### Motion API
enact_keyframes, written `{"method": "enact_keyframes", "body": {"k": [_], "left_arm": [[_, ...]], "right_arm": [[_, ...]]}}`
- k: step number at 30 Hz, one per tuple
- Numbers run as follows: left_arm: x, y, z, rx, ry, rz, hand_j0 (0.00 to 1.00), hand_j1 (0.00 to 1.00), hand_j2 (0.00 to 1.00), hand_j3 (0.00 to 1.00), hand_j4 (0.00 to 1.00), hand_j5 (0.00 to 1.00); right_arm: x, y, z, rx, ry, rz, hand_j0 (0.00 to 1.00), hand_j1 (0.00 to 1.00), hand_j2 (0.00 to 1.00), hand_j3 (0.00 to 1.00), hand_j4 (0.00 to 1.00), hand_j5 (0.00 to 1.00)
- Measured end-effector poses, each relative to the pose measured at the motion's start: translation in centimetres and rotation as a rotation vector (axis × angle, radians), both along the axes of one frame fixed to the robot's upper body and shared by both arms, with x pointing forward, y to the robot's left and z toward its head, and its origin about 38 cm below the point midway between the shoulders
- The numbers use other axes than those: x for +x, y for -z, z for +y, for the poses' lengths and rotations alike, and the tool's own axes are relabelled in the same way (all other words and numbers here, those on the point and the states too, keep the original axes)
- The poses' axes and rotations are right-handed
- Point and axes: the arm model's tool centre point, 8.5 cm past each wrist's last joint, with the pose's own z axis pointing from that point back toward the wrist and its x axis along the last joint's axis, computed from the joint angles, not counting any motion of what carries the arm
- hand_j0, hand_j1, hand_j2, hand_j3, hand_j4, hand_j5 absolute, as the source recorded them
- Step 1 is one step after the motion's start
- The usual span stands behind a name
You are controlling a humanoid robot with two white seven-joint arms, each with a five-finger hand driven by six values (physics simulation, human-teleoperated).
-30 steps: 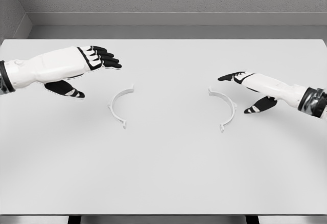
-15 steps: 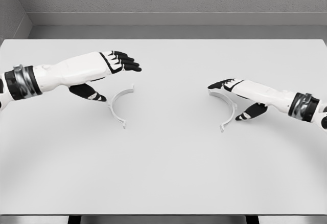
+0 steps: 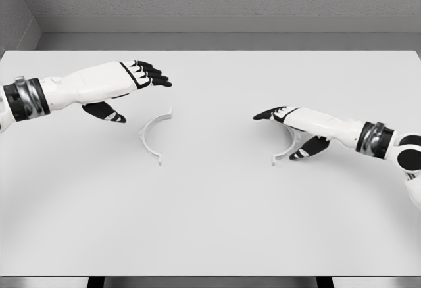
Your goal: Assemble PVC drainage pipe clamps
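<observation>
Our right hand (image 3: 284, 115) lies flat, fingers extended and gripping nothing, directly over the right clamp half (image 3: 281, 153), which curves out beneath its wrist. Our left hand (image 3: 135, 77), also open and empty, hovers up-left of the left clamp half (image 3: 150, 135), a thin white arc flat on the table (image 3: 210, 222).

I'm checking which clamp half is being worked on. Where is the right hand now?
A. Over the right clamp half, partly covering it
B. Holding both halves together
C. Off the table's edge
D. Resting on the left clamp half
A: the right hand lies across the right clamp half, hiding its upper part, while the left clamp half lies uncovered beside the left hand.
</observation>
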Motion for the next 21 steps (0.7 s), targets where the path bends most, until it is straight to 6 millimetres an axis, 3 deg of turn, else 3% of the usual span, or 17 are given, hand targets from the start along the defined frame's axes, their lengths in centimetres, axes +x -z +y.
{"method": "enact_keyframes", "body": {"k": [3,7,13,21], "left_arm": [[-0.5,1.6,0.1,0.007,-0.004,0.035,1.00,1.00,1.00,1.00,1.00,1.00],[-0.7,2.4,-0.2,0.020,-0.004,0.042,1.00,1.00,1.00,1.00,1.00,1.00],[-0.4,3.0,-0.3,0.025,-0.013,0.051,1.00,1.00,1.00,1.00,1.00,1.00],[-0.4,4.0,-1.4,0.011,-0.004,0.066,1.00,1.00,1.00,1.00,1.00,1.00]], "right_arm": [[-0.1,0.2,-0.4,-0.007,0.007,0.006,1.00,1.00,1.00,1.00,1.00,1.00],[-0.2,-0.1,-2.4,-0.042,0.035,0.008,1.00,1.00,1.00,1.00,1.00,1.00],[1.7,-2.5,-4.9,-0.051,0.101,-0.036,1.00,1.00,1.00,1.00,1.00,1.00],[3.8,-1.5,-5.3,-0.028,0.164,0.004,1.00,1.00,1.00,1.00,1.00,1.00]]}}
